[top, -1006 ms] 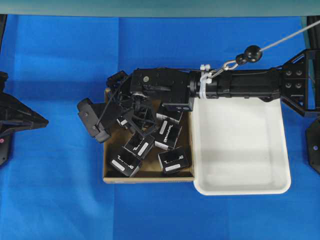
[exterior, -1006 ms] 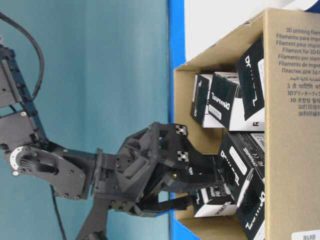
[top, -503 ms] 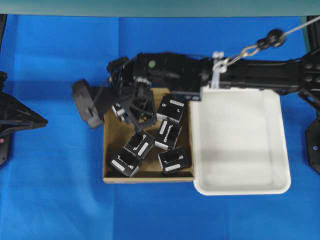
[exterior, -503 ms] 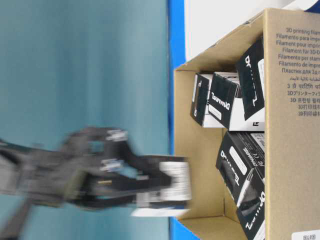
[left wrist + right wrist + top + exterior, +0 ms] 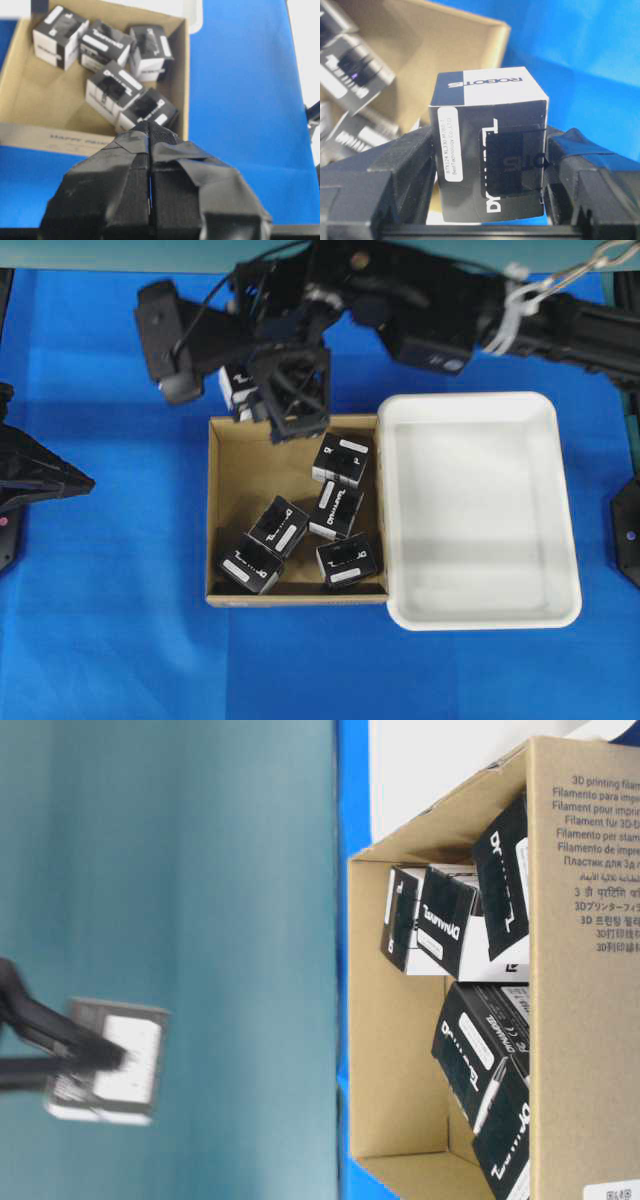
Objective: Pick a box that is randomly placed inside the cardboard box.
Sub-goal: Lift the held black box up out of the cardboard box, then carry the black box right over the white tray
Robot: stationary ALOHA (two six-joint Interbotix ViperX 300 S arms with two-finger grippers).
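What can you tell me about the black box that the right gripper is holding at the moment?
The box is a small black-and-white carton with white lettering and a white printed label on one side. It looks like thin printed cardboard, undamaged and closed. The right gripper clamps it between its two fingers, which press its opposite sides. It hangs in the air, clear of the cardboard box, above the blue cloth beyond its far wall, touching nothing else.

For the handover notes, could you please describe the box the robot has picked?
Start at the cardboard box beside the white tray. Above its far edge, the right tool grips one black box. It alone is held in the air; five alike lie inside.
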